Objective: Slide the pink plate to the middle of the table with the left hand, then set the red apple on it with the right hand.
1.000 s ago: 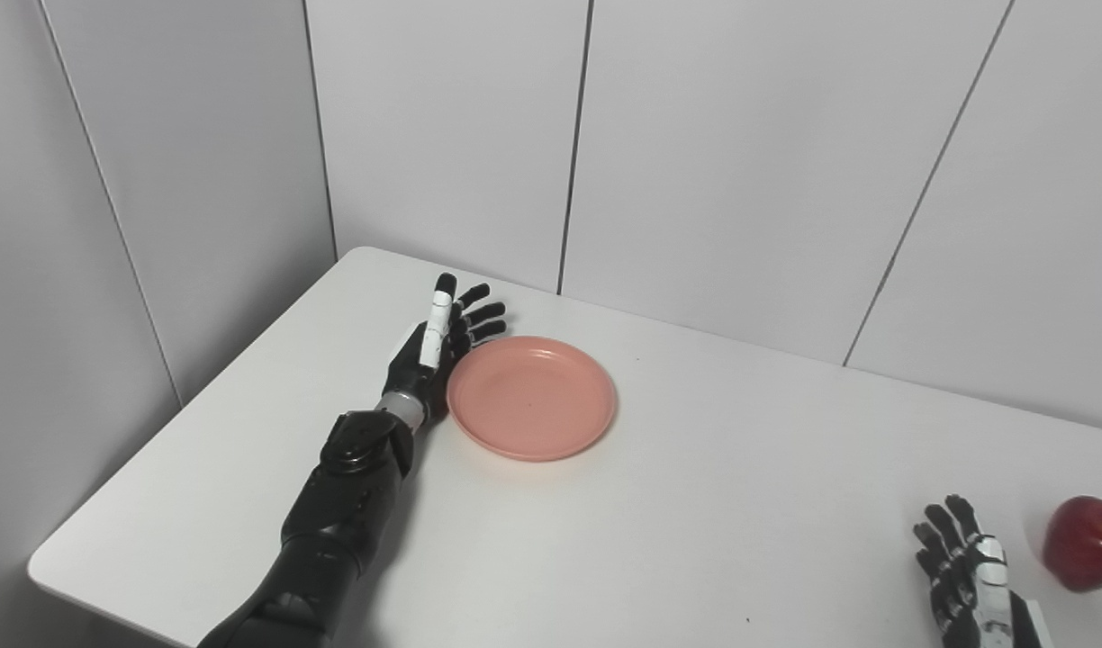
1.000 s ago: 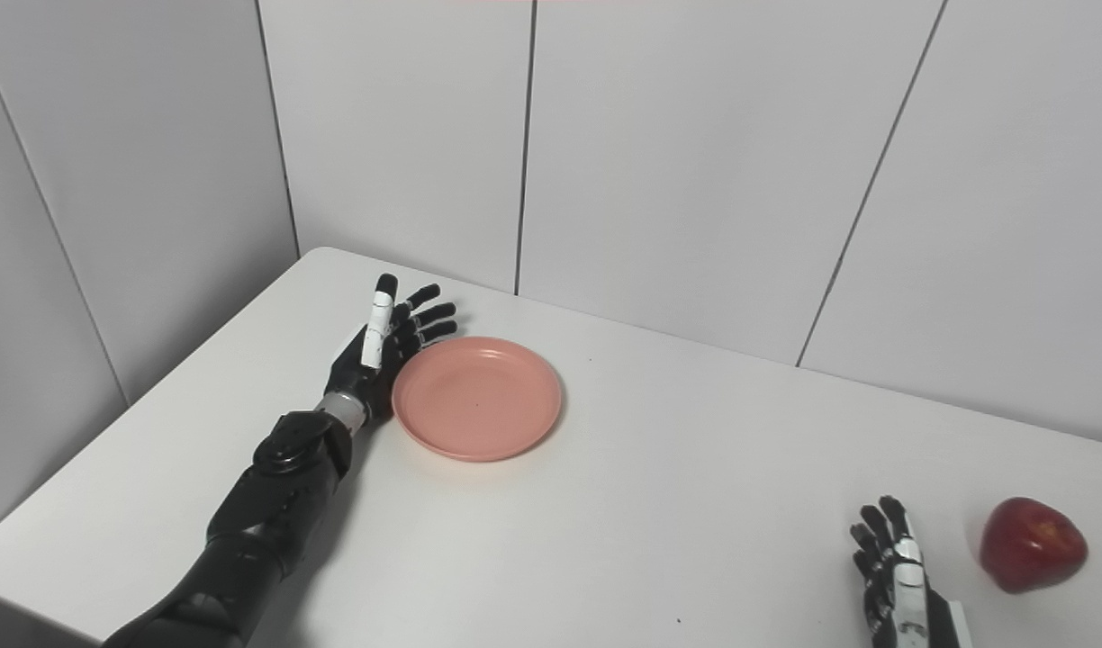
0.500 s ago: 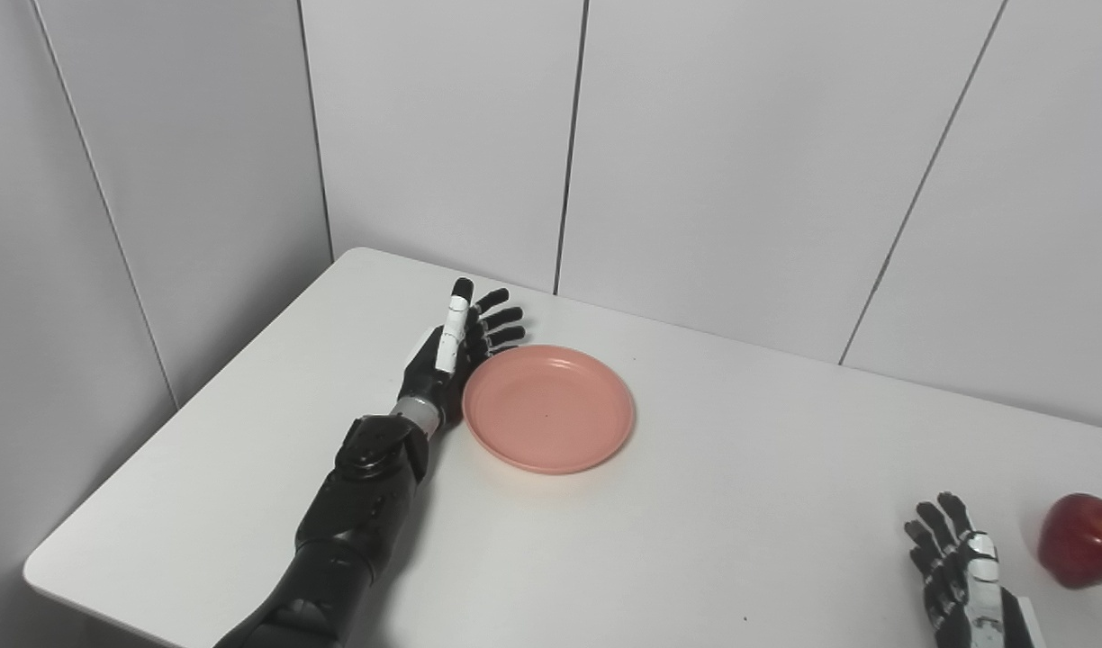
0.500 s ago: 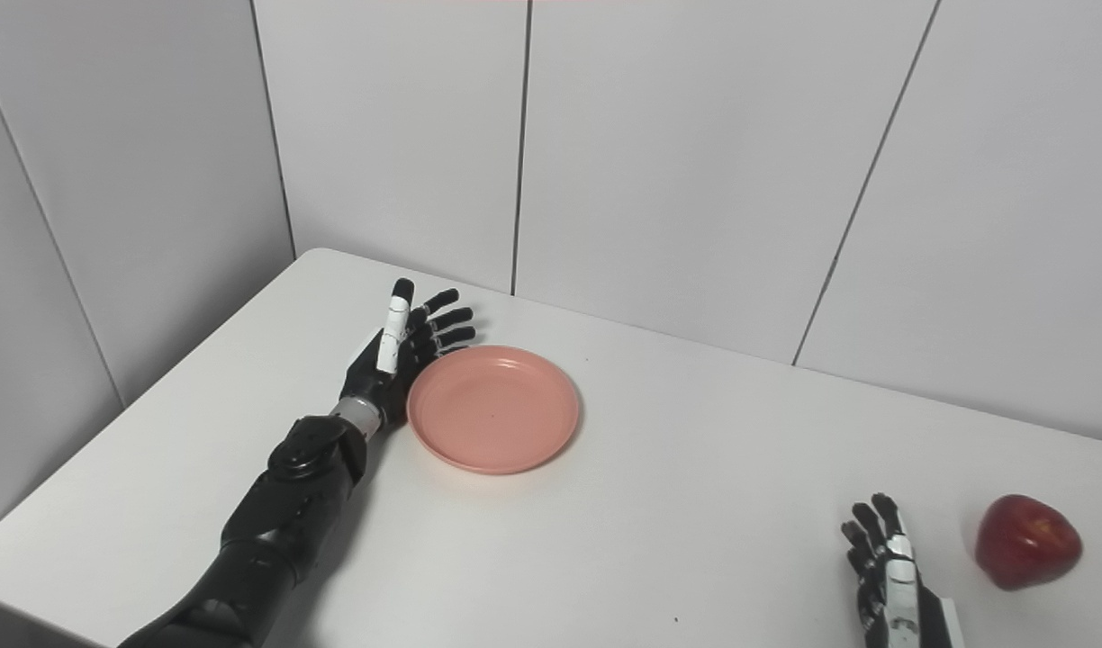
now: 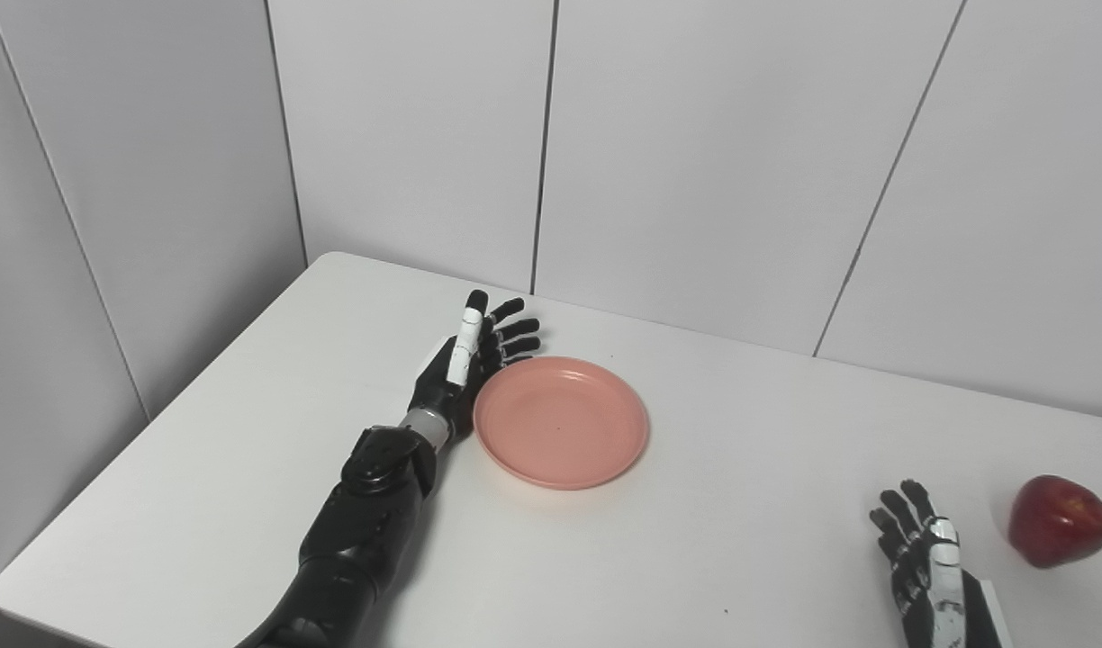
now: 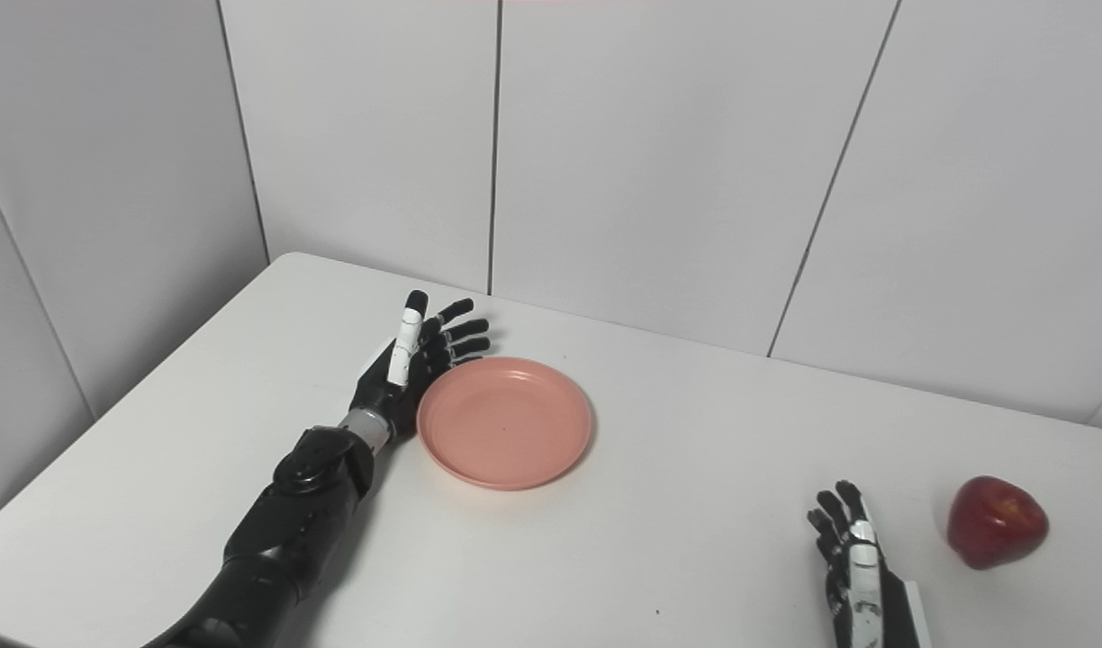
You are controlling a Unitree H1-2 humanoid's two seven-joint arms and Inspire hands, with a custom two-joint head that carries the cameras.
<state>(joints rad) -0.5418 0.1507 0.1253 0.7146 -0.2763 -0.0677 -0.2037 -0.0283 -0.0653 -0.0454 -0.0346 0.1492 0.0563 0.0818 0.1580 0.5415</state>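
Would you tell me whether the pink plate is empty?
Empty: the pink plate shows only its bare surface, and the red apple sits apart.

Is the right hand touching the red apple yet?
Apart. In the right eye view, bare white table shows between the open right hand and the red apple, which sits off to its right.

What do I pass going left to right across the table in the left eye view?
left hand → pink plate → right hand → red apple
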